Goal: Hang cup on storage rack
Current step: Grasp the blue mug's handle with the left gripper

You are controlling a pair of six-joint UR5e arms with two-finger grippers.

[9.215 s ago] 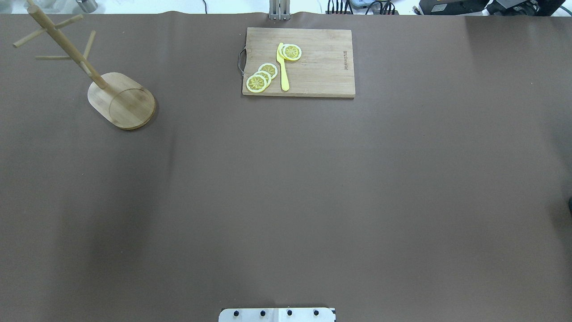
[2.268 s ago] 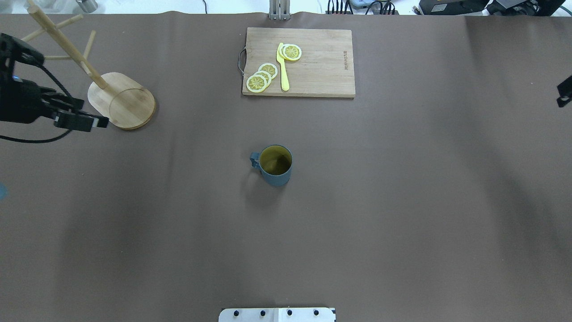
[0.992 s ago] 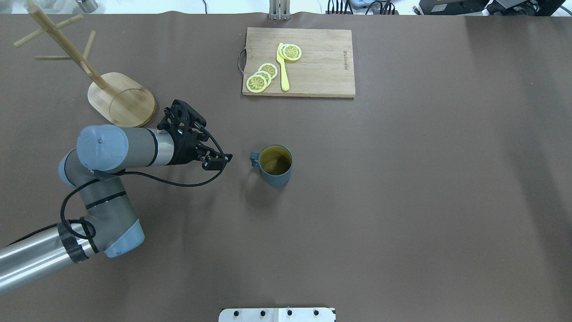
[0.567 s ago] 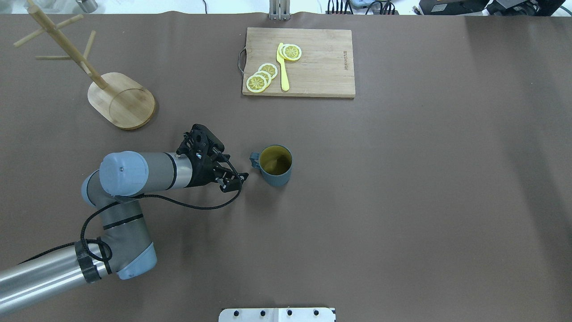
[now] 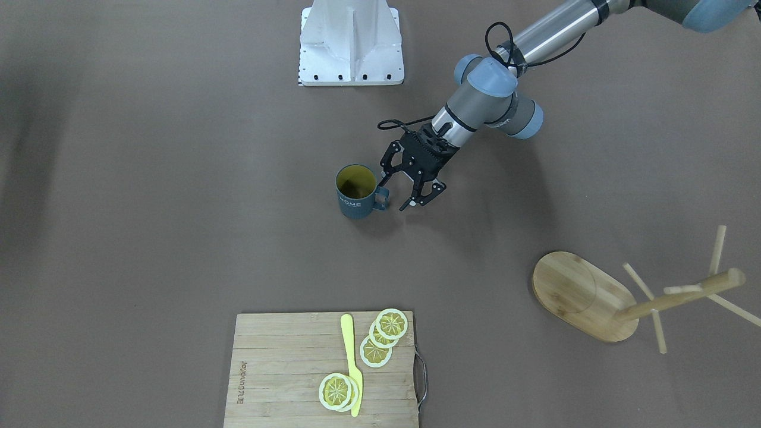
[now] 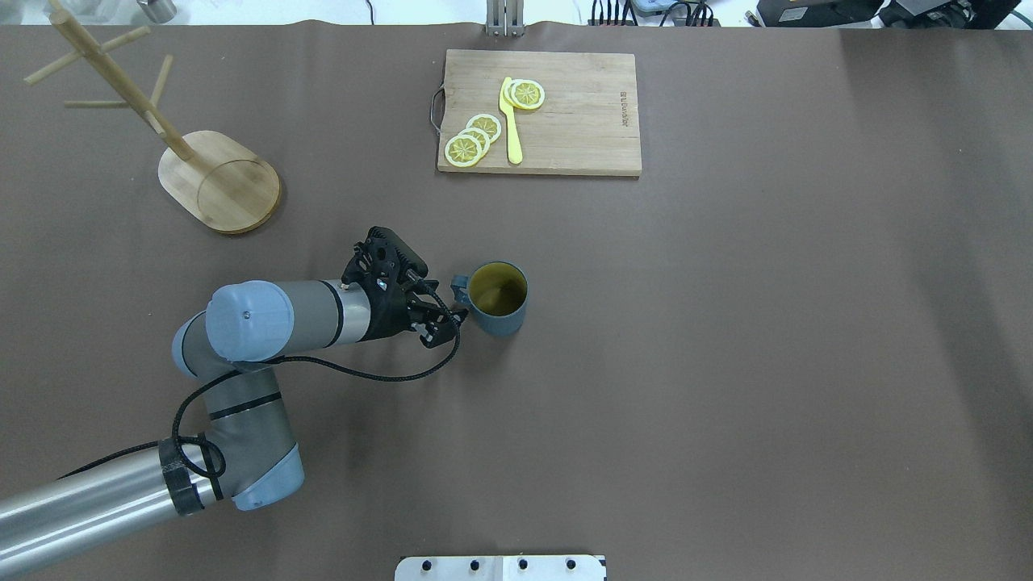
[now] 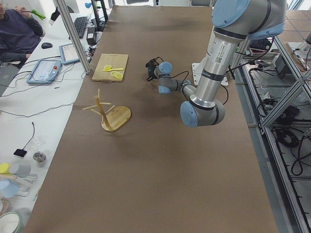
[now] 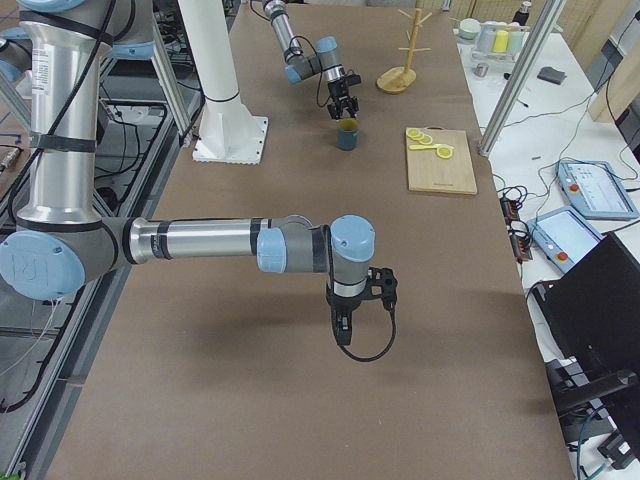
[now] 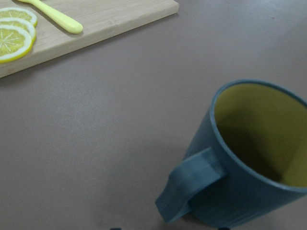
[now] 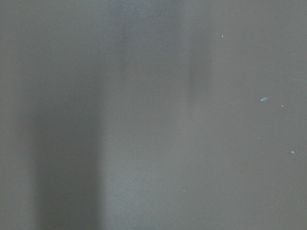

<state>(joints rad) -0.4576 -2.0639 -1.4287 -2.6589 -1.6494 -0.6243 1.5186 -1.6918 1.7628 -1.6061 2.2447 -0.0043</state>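
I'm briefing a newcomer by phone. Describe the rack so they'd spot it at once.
On the brown table, look to the far side on the robot's left. The rack stands there: an oval wooden base with an upright post and thin pegs, unlike the flat rectangular cutting board.

- The cup (image 9: 249,201) is matt blue-grey outside and dull, smooth yellow inside; I cannot tell whether it is plastic or ceramic.
- The storage rack (image 6: 218,181) is light, smooth wood with fine grain on its base.
- The bench (image 6: 726,363) carries a matt brown sheet, like paper.
- The cutting board (image 6: 581,113) is pale wood in strips, with a thin metal wire handle.
- The knife (image 6: 512,133) is yellow plastic.
- The left end effector (image 5: 397,191) is matt black.
- The left arm (image 6: 274,315) has shiny metal tubes and matt grey-blue caps.
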